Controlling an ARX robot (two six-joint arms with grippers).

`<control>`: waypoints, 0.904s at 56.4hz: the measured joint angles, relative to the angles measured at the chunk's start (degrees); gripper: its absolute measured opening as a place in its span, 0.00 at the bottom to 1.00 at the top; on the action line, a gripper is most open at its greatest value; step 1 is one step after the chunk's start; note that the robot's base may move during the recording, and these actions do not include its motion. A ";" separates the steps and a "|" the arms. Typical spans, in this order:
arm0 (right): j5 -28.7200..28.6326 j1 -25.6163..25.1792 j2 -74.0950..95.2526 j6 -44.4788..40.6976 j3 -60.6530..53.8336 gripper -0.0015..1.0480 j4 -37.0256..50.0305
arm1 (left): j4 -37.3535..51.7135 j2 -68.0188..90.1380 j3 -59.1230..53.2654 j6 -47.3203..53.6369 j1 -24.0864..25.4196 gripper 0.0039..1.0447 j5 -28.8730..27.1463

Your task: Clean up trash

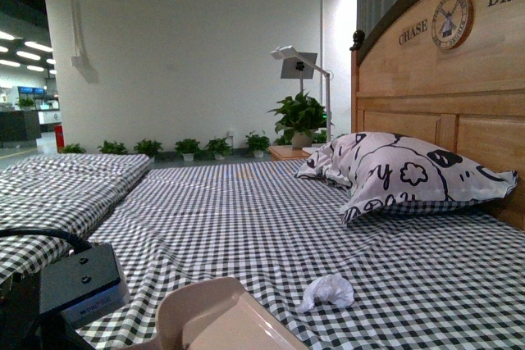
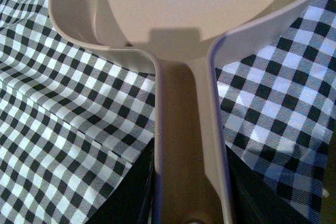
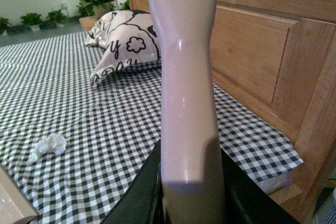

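Note:
The trash is a small crumpled white wad lying on the checked bed sheet near the front; the right wrist view also shows the trash. A beige dustpan sits low at the front, just left of the wad, its pan hovering over the sheet. My left gripper is shut on the dustpan's handle. My right gripper is shut on the pale brush handle, which stands upright, off to the side of the wad. The brush's bristles are out of view.
A black-and-white patterned pillow lies against the wooden headboard at the right. The bed's edge and the wooden headboard show beside the right gripper. A second checked bed lies at left. Potted plants and a lamp stand beyond.

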 joint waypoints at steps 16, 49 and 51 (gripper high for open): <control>-5.35 -2.14 23.96 -9.22 8.63 0.20 1.03 | 0.00 0.00 0.00 0.07 -0.07 0.27 -0.02; -4.15 4.81 69.70 -13.90 28.37 0.20 16.57 | 0.00 0.00 0.00 0.09 -0.11 0.27 -0.04; -3.85 5.25 71.14 -13.99 29.05 0.20 16.85 | 0.00 0.00 0.00 0.09 -0.11 0.27 -0.04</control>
